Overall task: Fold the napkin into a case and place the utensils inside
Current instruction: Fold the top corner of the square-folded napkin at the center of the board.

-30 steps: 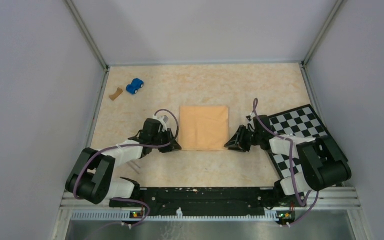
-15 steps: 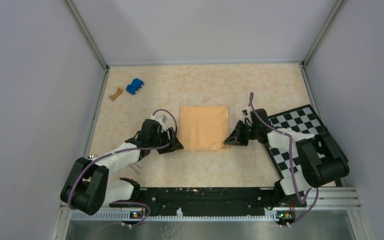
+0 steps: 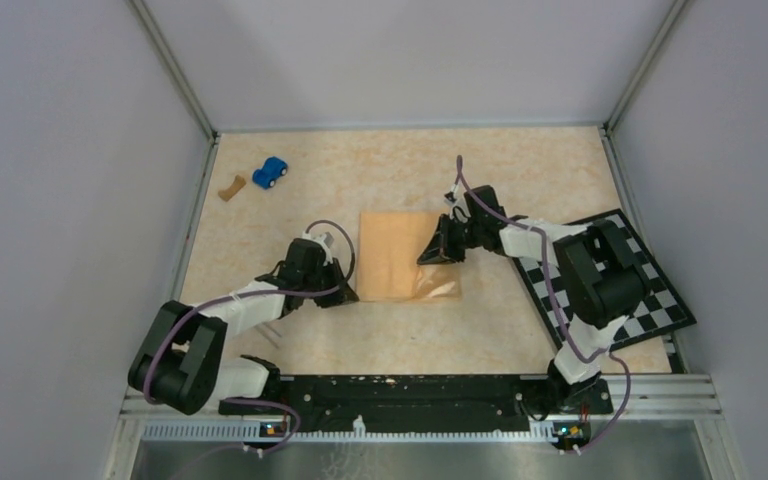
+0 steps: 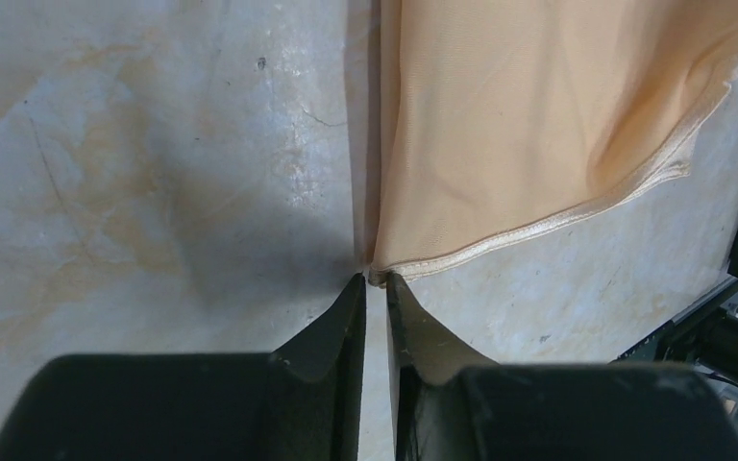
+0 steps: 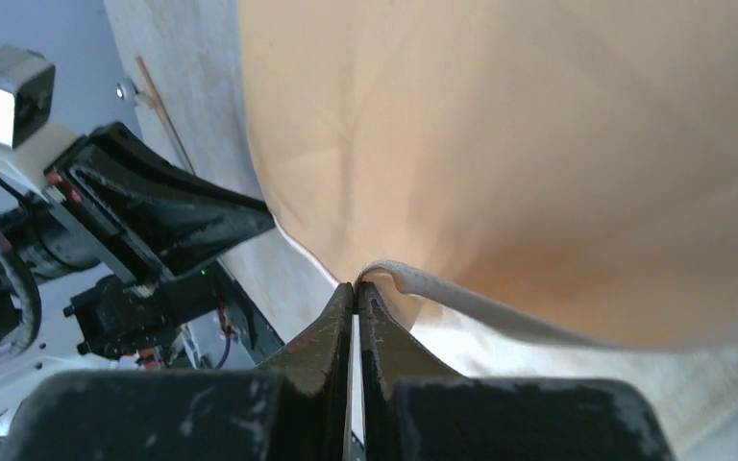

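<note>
Napkin (image 3: 392, 255) corner raised.
Right pincer (image 5: 356, 285) clamps napkin hem; left pincer (image 4: 375, 279) narrow at near corner, hold cannot be told.

Bright, even light (soft shadows)

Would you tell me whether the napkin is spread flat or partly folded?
Partly folded: the right gripper pinches one edge of the napkin and holds it raised over the rest, which lies flat.

Mid counter (image 3: 390, 335) lay the napkin (image 3: 392, 262); left end effector (image 3: 346, 294) at its near-left corner, right end effector (image 3: 427, 258) over its right part. Checkerboard (image 3: 650, 290) to the right. Toy car (image 3: 270, 172) far-left, scrap (image 3: 230, 186) left of it.
</note>
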Tool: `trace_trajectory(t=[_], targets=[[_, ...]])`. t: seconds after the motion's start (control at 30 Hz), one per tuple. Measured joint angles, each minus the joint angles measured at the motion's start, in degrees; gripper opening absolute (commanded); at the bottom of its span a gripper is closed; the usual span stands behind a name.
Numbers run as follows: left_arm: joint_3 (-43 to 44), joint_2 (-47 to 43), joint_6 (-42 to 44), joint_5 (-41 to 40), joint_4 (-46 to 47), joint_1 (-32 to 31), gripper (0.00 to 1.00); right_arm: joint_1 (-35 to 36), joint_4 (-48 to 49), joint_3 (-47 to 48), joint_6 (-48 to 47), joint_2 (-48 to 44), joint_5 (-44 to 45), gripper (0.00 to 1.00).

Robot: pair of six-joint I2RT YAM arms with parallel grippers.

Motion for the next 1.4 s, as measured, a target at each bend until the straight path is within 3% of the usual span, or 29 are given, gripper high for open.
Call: trace_trajectory(t=[0.27,0.5,0.93,1.4], targets=[[0.0,1.1,0.0,0.5,2.0,0.0,0.15,2.0,2.6,13.2,2.3,12.0,-1.0,0.0],[0.0,1.6,0.2,0.9,2.6,0.0,0.12,2.7,5.2,15.2,4.4,14.4,-1.7,0.0],[0.0,2.3,0.9,1.7,3.5,0.0,0.09,3.7,10.4,30.8,9.9,27.1,-2.0,0.0],[0.0,2.6,1.1,2.2,3.9,-0.1,0.08,3.8,12.0,37.1,12.1,33.8,-2.3,0.0]])
